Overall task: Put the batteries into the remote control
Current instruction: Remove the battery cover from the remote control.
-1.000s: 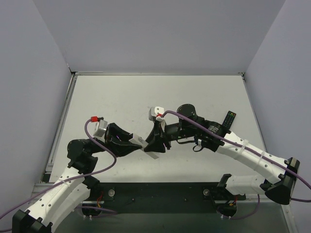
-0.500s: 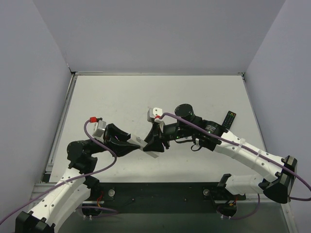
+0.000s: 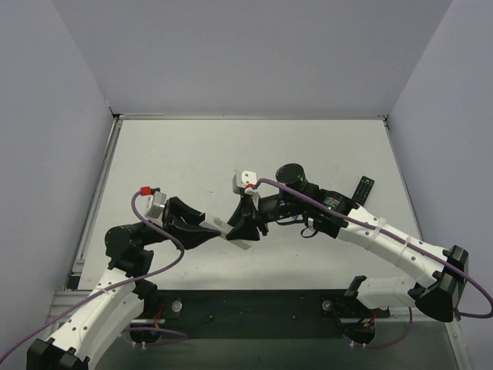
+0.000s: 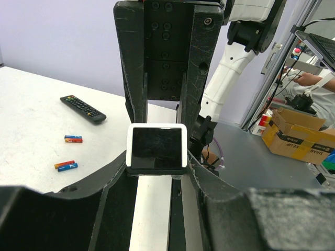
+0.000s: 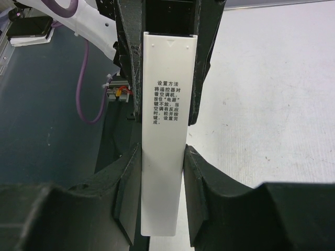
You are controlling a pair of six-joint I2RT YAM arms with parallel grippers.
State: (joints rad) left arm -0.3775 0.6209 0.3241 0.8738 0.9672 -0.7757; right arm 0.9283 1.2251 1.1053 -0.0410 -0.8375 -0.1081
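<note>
The slim white remote control [image 3: 243,247] is held above the table between both arms. My left gripper [image 3: 214,230] is shut on one end; in the left wrist view [image 4: 157,175] the remote's dark patch [image 4: 157,149] faces the camera. My right gripper [image 3: 243,225] is shut on the other end; in the right wrist view [image 5: 163,157] the remote's plain back [image 5: 165,130] with printed text shows. The blue batteries [image 4: 69,168] lie on the table with like-sized red cylinders [image 4: 64,164], and another red and blue pair [image 4: 73,138] lies nearby. They are hidden in the top view.
A black remote with coloured buttons [image 3: 362,190] lies at the table's right, also in the left wrist view [image 4: 82,109]. The two arms meet at the table's near middle. The table's front edge and a dark ledge [image 3: 254,304] lie just below the grippers.
Both grippers with the remote have hardly moved. Both holds look unchanged.
</note>
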